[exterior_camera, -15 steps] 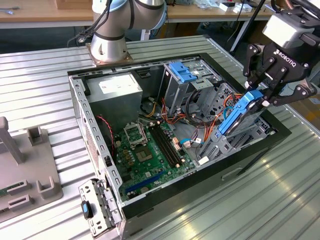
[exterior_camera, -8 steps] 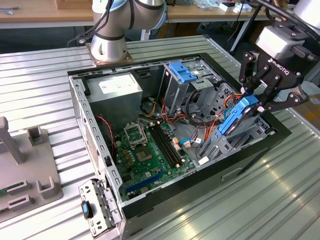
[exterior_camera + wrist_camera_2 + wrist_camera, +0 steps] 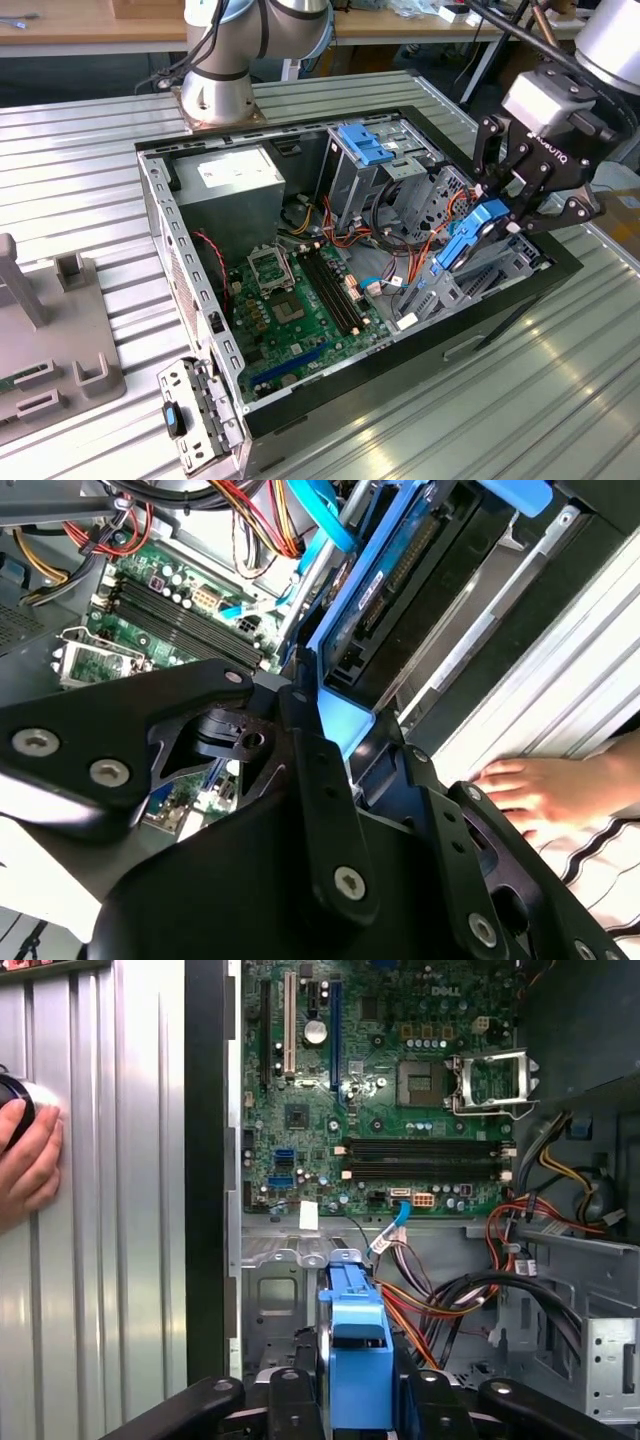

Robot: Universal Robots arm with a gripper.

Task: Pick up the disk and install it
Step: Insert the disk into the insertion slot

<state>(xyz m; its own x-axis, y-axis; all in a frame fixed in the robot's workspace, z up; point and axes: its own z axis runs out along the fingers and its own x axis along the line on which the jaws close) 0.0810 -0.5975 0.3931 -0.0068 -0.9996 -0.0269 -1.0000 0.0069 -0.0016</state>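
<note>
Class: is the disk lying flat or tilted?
Tilted. In the exterior view the disk slants, its upper end clamped by the gripper, its lower end down inside the computer case. Whether it is seated: cannot tell.

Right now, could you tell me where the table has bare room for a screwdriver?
The ribbed table is bare beside the computer case, at the exterior view's lower right, and between case and grey fixture. Crowded: the drive bay where the gripper holds the disk.
</note>
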